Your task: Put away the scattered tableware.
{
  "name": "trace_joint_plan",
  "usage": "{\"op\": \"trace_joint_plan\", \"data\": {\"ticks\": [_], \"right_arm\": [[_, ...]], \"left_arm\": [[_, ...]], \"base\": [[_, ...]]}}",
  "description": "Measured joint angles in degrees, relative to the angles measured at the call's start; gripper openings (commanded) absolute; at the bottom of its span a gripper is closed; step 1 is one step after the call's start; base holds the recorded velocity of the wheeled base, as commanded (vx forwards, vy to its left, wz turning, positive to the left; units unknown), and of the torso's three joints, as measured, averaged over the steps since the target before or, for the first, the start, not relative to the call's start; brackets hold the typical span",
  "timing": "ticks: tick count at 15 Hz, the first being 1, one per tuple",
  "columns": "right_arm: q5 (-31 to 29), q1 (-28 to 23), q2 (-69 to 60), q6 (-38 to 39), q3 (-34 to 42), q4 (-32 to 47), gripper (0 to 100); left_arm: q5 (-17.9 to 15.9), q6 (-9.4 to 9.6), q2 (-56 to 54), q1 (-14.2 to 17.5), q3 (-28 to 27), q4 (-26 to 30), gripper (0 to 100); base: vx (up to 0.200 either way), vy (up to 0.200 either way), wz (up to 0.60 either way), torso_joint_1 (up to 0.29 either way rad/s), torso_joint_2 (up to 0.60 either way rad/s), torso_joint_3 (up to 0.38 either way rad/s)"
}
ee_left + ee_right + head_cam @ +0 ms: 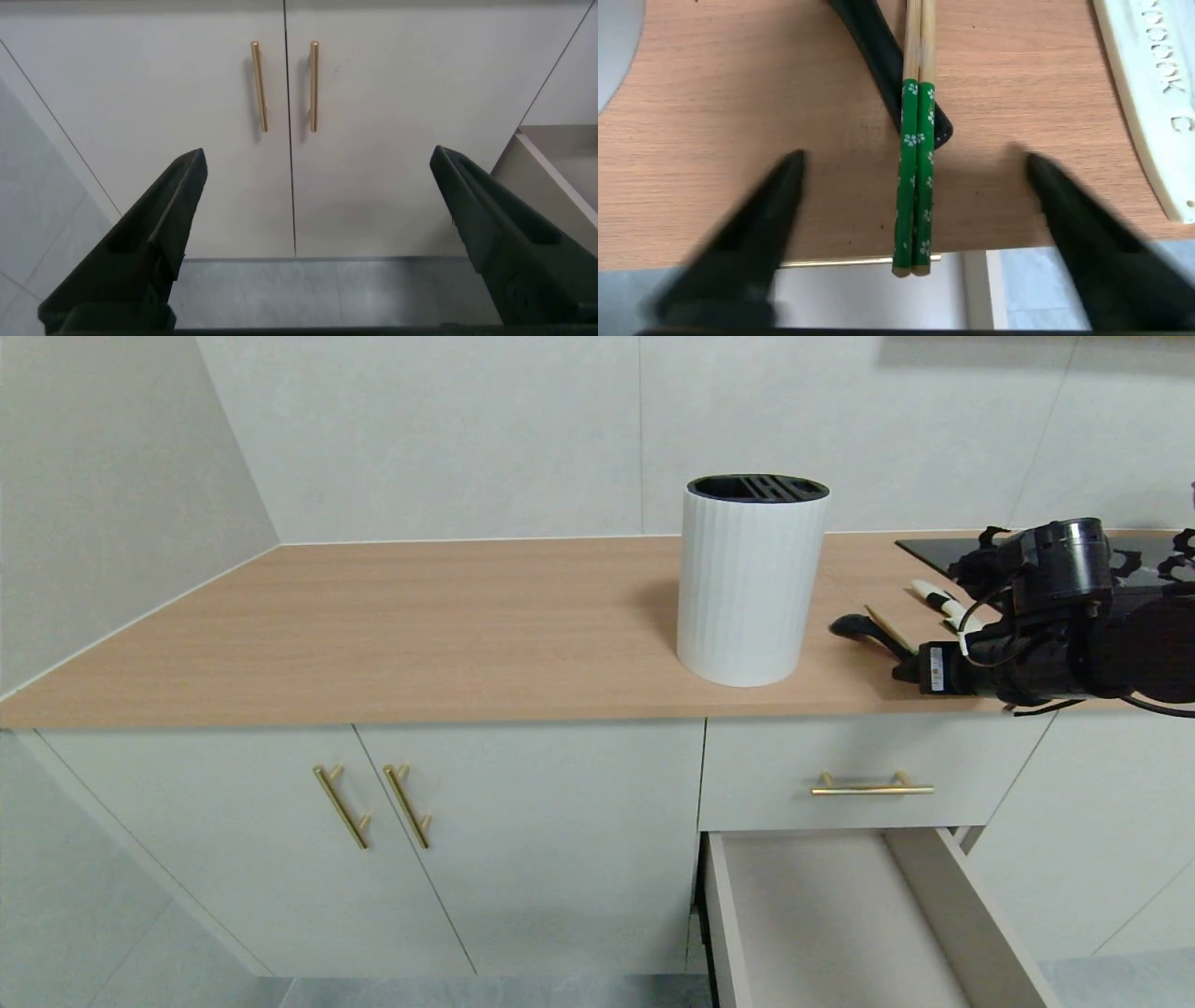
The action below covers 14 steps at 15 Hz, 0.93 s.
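Straddling the chopsticks (912,219) lying across a black spoon (878,56), the right gripper (912,163) is hovering, fingers (766,215) spread; left gripper (318,159) gaping too.

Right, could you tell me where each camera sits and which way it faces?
Head view: on the head, facing forward and down at the counter, white holder and open drawer; right arm at right.
Left wrist view: on the left wrist, facing cupboard door handles; open left end effector in front.
Right wrist view: on the right wrist, looking down at chopsticks and a black spoon at the counter edge; open right end effector.
Shared: head and right wrist views both show chopsticks and spoon.
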Motion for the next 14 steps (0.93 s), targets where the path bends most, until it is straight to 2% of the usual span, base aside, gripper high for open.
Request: {"op": "trace_joint_plan", "data": {"ticks": [14], "right_arm": [[0.21,0.04,-4.47,0.96,0.69,1.4,0]], "left_arm": [[0.0,0.0,0.0,0.0,0.02,0.0,100]], "base": [[0.0,0.0,0.0,0.0,0.0,0.0]]}}
